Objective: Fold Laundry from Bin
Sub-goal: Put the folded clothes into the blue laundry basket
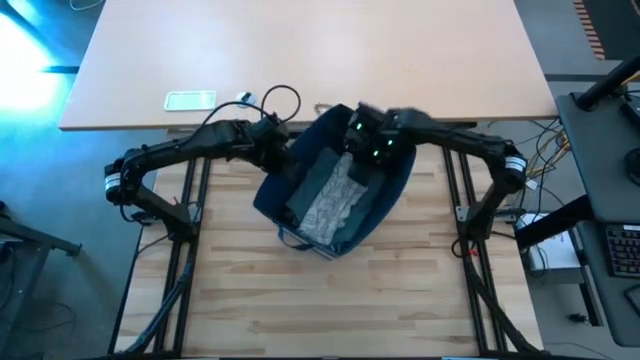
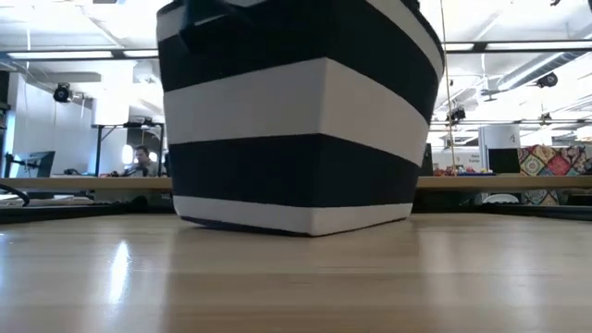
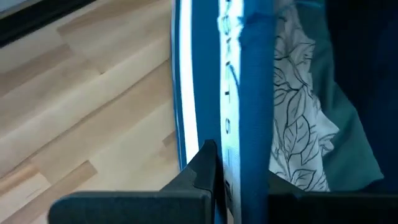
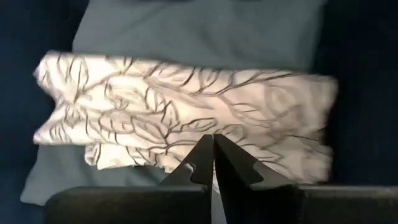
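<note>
Pale wood planks make up the surface (image 1: pixel 330 300), with a second, smoother tabletop (image 1: pixel 300 60) beyond it. Behind, an open workroom shows ceiling lights, desks and a seated person (image 2: pixel 143 162). The navy bin (image 1: pixel 385 200) with white stripes stands between both arms. The left claw (image 1: pixel 283 155) is pinching the bin's rim, fabric wall pressed between its fingers. The right claw (image 4: pixel 213 155), pressed together and empty, hangs over the bin's inside; directly beneath it lies the white leaf-patterned garment (image 4: pixel 186 118), resting on a teal garment (image 4: pixel 205 31).
</note>
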Motion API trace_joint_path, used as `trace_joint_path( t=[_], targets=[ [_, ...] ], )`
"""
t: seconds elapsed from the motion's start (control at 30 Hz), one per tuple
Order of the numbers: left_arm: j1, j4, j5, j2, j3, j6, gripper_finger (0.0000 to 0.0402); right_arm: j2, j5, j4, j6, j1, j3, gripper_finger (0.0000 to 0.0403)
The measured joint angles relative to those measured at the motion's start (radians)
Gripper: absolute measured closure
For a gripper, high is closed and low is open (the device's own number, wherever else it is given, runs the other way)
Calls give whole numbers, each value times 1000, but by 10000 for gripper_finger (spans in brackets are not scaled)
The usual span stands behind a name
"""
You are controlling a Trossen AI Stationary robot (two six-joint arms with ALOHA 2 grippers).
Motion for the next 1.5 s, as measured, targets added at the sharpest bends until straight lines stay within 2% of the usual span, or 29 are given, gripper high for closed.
trace_joint_path(
  t=[0.2, 0.47, 0.6, 0.73, 0.9, 0.97, 1.1, 1.3, 1.5],
  targets=[
    [-25, -26, 52, 1, 0, -4, 401, 67, -8, 30, 145, 96, -109, 394],
    [-25, -38, 24, 14, -1, -7, 401, 136, -4, 28, 260, 191, -256, 394],
    [-24, -46, 0, 31, -1, -8, 394, 105, 0, -53, 320, 196, -215, 394],
    [-17, -41, -21, 34, 0, 16, 364, 54, -2, -75, 411, 224, -106, 394],
    [6, -26, -27, 34, 21, 91, 311, 64, -11, 105, 537, 315, -84, 394],
    [14, -33, -30, 32, 57, 134, 289, 91, 14, 199, 584, 343, -105, 394],
    [18, -102, -38, 19, 189, 219, 244, 197, 92, 230, 666, 369, -159, 394],
    [8, -245, -152, -10, 455, 292, 193, 299, 99, 229, 691, 381, -179, 394],
    [-59, -291, -198, -55, 576, 271, 172, 241, 95, 147, 691, 382, -105, 394]
  ],
)
